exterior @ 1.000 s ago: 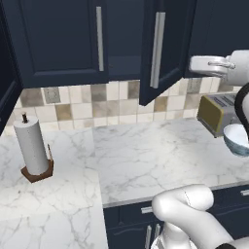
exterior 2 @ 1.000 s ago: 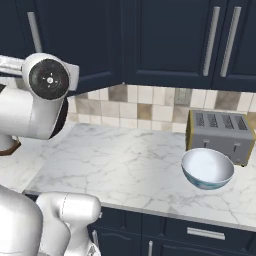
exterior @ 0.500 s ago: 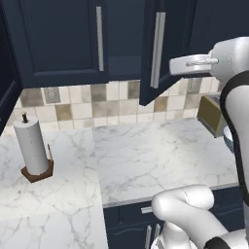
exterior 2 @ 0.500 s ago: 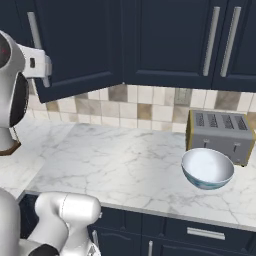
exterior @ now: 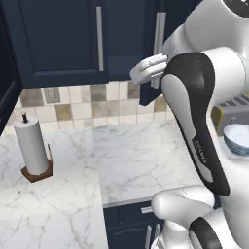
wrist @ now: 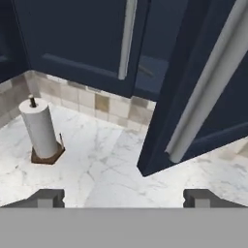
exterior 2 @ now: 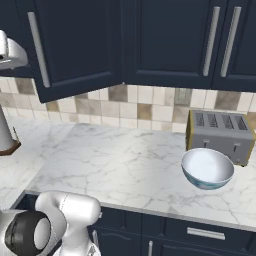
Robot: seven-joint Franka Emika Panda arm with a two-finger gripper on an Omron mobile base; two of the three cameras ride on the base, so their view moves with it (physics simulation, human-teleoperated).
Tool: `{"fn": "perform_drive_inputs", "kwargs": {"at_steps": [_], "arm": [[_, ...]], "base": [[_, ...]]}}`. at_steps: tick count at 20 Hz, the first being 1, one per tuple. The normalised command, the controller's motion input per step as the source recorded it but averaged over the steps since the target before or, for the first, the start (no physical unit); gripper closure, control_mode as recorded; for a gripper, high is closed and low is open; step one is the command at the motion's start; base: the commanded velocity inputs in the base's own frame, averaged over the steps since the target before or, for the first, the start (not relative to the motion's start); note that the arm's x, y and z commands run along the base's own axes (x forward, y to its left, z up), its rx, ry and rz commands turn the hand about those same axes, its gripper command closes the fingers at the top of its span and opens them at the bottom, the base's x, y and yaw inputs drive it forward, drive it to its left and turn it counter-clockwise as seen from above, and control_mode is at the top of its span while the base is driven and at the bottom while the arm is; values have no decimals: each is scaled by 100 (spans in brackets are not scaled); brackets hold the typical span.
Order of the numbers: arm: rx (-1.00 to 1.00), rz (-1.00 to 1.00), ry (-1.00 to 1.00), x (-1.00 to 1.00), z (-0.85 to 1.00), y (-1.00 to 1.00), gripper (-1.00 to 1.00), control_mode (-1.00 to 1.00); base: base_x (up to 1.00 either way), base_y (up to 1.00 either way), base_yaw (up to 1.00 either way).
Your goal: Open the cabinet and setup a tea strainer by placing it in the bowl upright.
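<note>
The cabinet's right door stands swung partly out, its silver bar handle just ahead and to the right in the hand view. The left door is shut. My gripper is open, with its fingertips far apart and nothing between them. It hovers in front of the door's free edge, apart from the handle. The pale blue-white bowl sits upright on the counter in front of the toaster, far to my right. The tea strainer is hidden; the gap between the doors is dim.
A grey toaster stands against the tiled wall behind the bowl. A paper towel roll on a brown base stands at the left. The marble counter runs between them, and my own forearm blocks much of the left base view.
The gripper is now wide open. The hand has moved left across the door. The door stays partly open.
</note>
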Motion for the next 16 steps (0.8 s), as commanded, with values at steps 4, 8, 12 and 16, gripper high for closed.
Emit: {"fn": "perform_drive_inputs", "kwargs": {"at_steps": [4, 8, 12, 16], "arm": [[-48, -49, 6, 33, -13, 3, -100, -100], [-30, -47, 0, 14, -42, 0, -100, -100], [1, -13, -2, 4, -19, -18, -100, -100], [0, -4, -15, 6, -9, -1, -100, -100]], "base": [[0, 0, 0], [0, 0, 0], [0, 0, 0], [0, 0, 0]]}}
